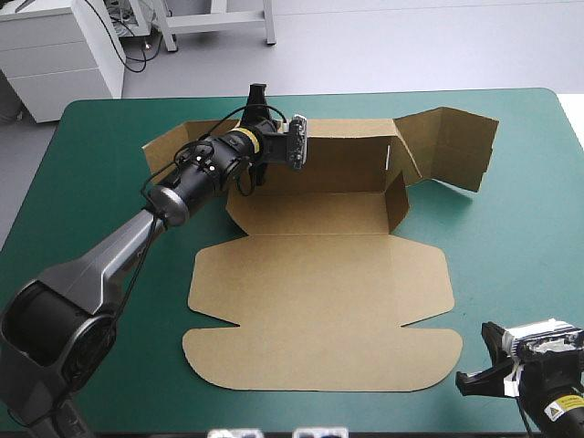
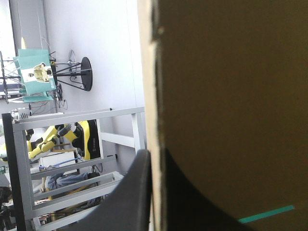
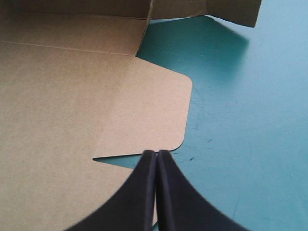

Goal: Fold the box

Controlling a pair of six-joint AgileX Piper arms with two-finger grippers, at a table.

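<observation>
Fingers (image 2: 137, 192) of the left gripper (image 1: 257, 95) are pinching a raised wall of the brown box (image 1: 319, 301). One black finger is lying against each face of the board, all but closed, and the sheet's pale cut edge is running up between them. The pinched part is the back wall, toward its left end, and the left arm is reaching in over the left flap to get at it.

The box is sitting mid-way across the teal-green cover (image 1: 511, 237), with the left gripper at its back wall. Its back wall and end flaps are standing up, the far right flap is leaning outward, and the broad lid panel is lying flat on the near side.

Right gripper (image 3: 157, 153) is hanging closed, its fingers meeting in one pointed arch with nothing visible between them. The tips are pointing at the notch beside the lid's rounded side flap, which is lying flat just ahead of them. In the high view this gripper is sitting just beside the lid's near right corner, close to the cover's near edge. Teal-green cover is spreading out beside the right fingers.
</observation>
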